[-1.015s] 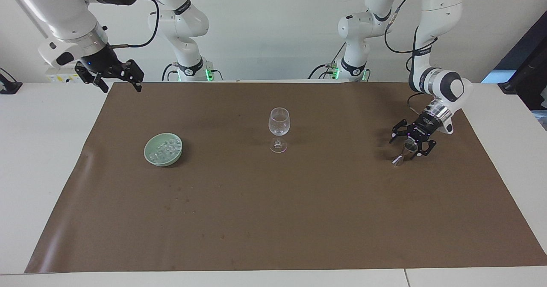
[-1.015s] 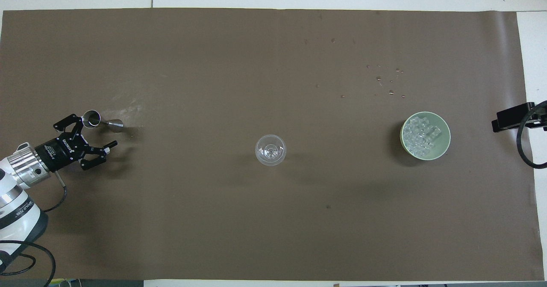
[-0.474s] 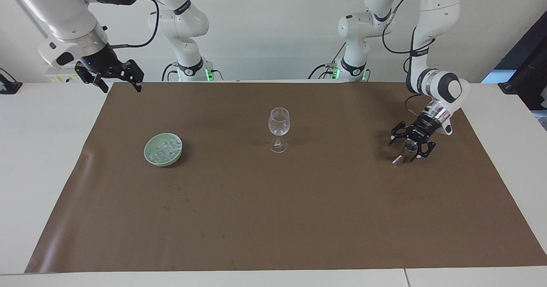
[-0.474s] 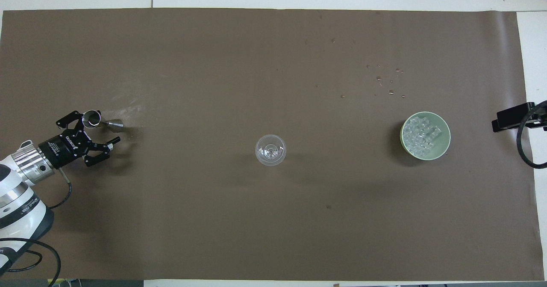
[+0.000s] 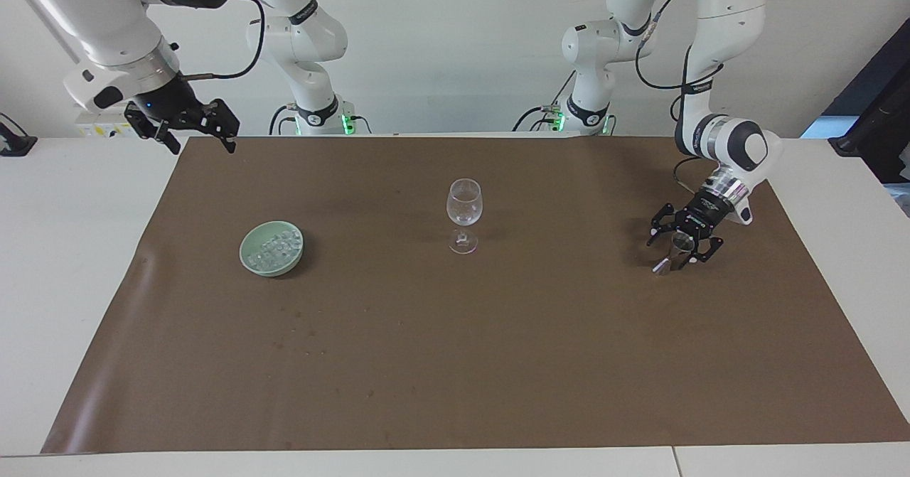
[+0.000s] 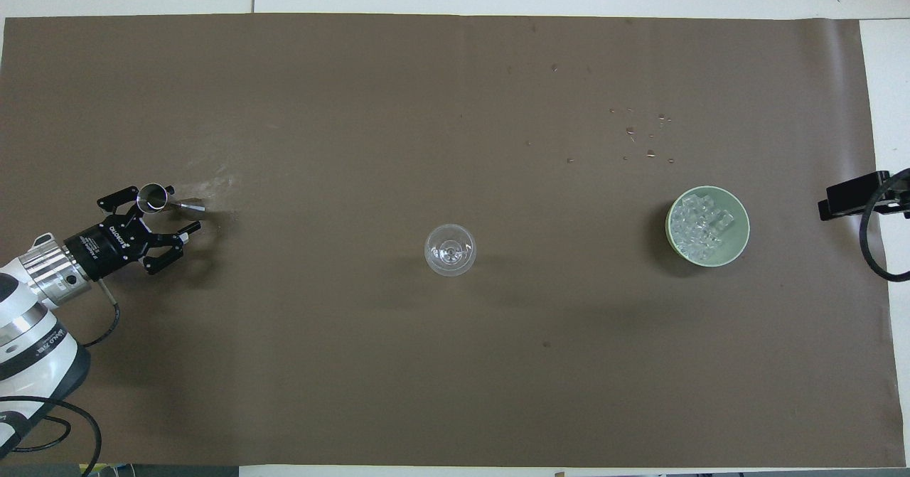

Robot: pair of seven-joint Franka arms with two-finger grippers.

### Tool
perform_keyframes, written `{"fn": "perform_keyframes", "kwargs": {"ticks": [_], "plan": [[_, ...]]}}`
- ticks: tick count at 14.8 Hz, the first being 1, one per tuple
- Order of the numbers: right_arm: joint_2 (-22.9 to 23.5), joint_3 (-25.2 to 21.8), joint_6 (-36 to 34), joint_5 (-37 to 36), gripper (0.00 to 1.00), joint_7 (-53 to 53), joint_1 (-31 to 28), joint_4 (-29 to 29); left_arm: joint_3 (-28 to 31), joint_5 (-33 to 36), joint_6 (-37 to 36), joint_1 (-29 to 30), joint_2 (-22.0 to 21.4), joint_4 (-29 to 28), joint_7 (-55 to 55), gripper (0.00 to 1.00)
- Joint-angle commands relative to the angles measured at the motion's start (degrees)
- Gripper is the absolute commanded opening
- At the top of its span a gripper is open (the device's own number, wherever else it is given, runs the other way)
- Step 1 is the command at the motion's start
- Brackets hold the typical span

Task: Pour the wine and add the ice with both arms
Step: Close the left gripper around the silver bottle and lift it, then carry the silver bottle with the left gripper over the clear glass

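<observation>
A clear wine glass [image 5: 463, 205] [image 6: 449, 249] stands upright mid-mat. Ice [image 5: 277, 247] [image 6: 698, 225] fills a pale green bowl [image 5: 249, 262] [image 6: 741, 210] toward the right arm's end. At the left arm's end, a small metal jigger [image 5: 674, 253] [image 6: 153, 197] stands on the mat. My left gripper [image 5: 679, 244] [image 6: 169, 210] is low around the jigger, still open, with a finger on each side of it. My right gripper [image 5: 201, 139] hangs open and waiting, high over the mat at its own end. Wine is out of view.
A brown mat [image 5: 498, 363] [image 6: 355, 107] covers most of the white table. A scatter of small droplets [image 6: 643, 136] lies on the mat farther from the robots than the bowl.
The left gripper has slid a little further around the jigger and its jaws have narrowed. The right arm, the glass and the bowl have not moved.
</observation>
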Motion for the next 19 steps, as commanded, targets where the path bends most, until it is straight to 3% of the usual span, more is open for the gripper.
{"fn": "perform_keyframes", "kwargs": {"ticks": [1, 3, 4, 11, 15, 19], "plan": [[-0.37, 0.22, 0.33, 0.73, 1.00, 0.65, -0.44, -0.69, 0.30, -1.30, 1.36, 0.07, -0.92, -0.43, 0.47, 0.37], [-0.37, 0.22, 0.33, 0.73, 1.00, 0.65, -0.44, -0.69, 0.30, -1.31, 1.28, 0.33, -0.92, -0.43, 0.29, 0.04], [-0.37, 0.22, 0.33, 0.73, 1.00, 0.65, -0.44, -0.69, 0.30, -1.39, 1.19, 0.42, -1.01, -0.43, 0.21, 0.00], [-0.37, 0.22, 0.33, 0.73, 1.00, 0.65, -0.44, -0.69, 0.56, -1.39, -3.55, 1.39, -3.02, -0.78, 0.03, 0.00], [-0.37, 0.22, 0.33, 0.73, 1.00, 0.65, -0.44, -0.69, 0.65, -1.31, -3.12, -0.19, -8.73, -2.18, -4.78, 0.00], [-0.37, 0.22, 0.33, 0.73, 1.00, 0.65, -0.44, -0.69, 0.65, -1.13, -2.42, -5.45, -15.05, -2.10, -14.01, 0.00]]}}
